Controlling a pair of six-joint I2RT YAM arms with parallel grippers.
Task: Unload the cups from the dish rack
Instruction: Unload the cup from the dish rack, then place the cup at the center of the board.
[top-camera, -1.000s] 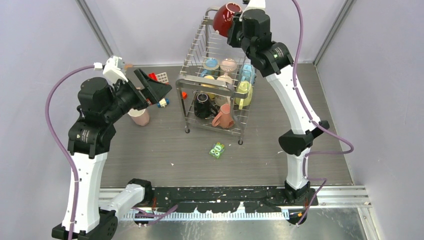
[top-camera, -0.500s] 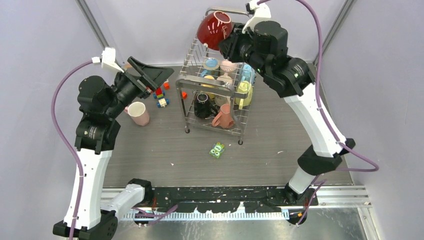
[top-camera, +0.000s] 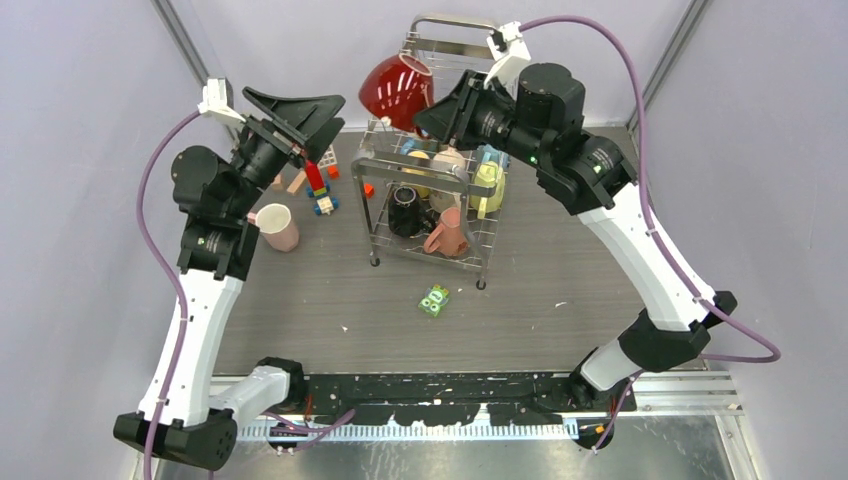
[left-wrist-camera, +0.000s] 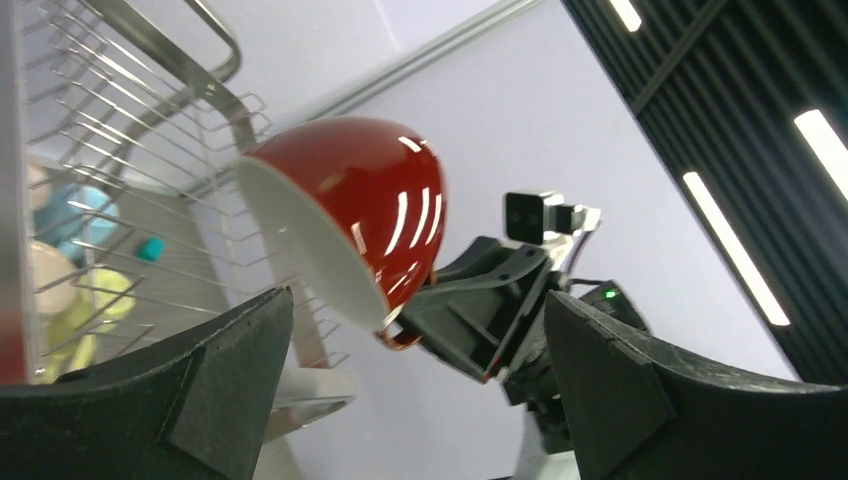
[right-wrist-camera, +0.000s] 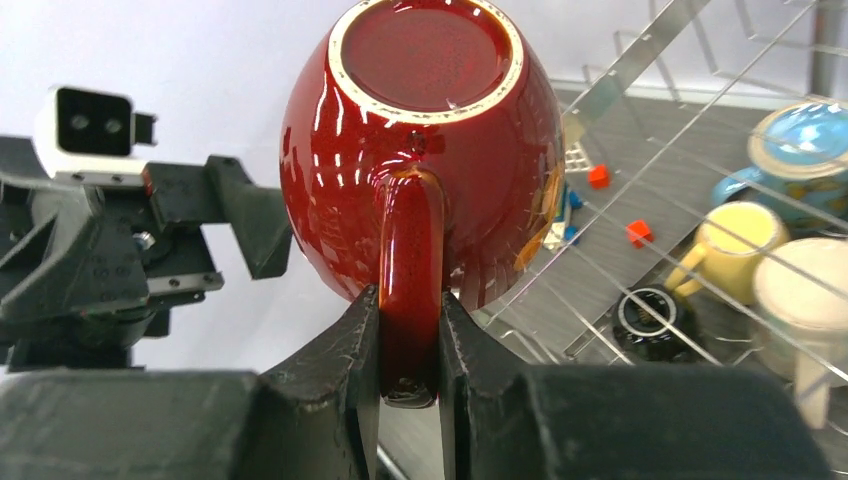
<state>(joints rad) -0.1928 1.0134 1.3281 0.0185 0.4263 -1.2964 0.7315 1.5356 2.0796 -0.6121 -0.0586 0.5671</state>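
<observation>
Counter of grey wood grain carries everything, with pale walls around it. The dish rack, a tall silver wire frame with two tiers and a looped top bar, stands at 12 o'clock from the counter's middle.

The right arm reaches in from 3 o'clock, and its tool is pinching the handle of a dark red mug, one finger pressed to each side of it. This mug hangs in the air at 11 o'clock from the rack's middle, beside the looped top bar. It is tipped over, so its base faces the right wrist camera and its white inside shows in the left wrist view. Whether it touches the wires cannot be told.

The left arm rises from 9 o'clock. Its tool is spread wide and holds nothing. It points at the red mug from 9 o'clock, near it but apart from it.

Several mugs sit in the rack, among them a black mug, a salmon mug, a yellow mug and a light blue mug.

A pale pink mug stands upright on the counter at 9 o'clock from the rack, well apart from it.

Small coloured blocks lie between that mug and the rack. A small green packet lies at 6 o'clock from the rack.
</observation>
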